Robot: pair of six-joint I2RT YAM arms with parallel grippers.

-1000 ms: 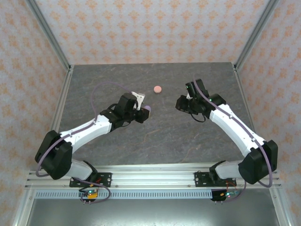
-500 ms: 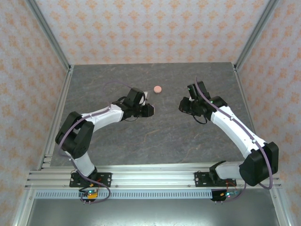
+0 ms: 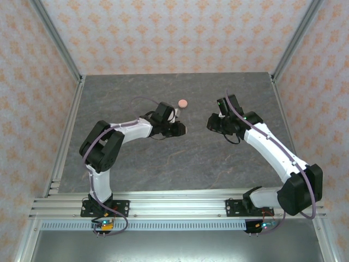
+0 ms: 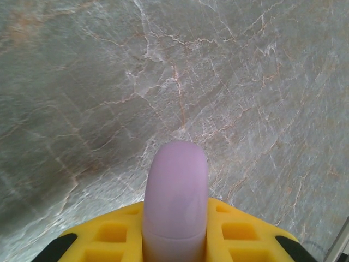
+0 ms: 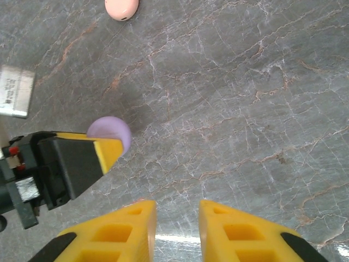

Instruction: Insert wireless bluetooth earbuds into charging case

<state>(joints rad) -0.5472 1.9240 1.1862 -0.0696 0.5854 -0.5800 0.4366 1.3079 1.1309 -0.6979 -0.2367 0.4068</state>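
Pink case (image 3: 183, 103) lies alone toward far-centre of table (image 3: 163, 169). Bare stone all round it; side rails (image 3: 68, 134) and back edge well off.

L gripper (image 3: 179, 130) is near pink case on its arm-base side. R gripper (image 3: 211, 122) is same side but further R. Clear lane of table btwn the two.

L wrist cam: purple case (image 4: 175, 185) clamped edge-on btwn L's yellow fingers (image 4: 112, 236), held off the table. It is rounded, pale lilac, smooth, w/ faint seam across near the fingers.

R wrist cam: purple case (image 5: 109, 132) reads as a round disc poking past L's finger. Pink case (image 5: 121, 7) beyond it shows small dark hole on rim. R fingers (image 5: 117, 232) slightly apart, nothing seen btwn them.
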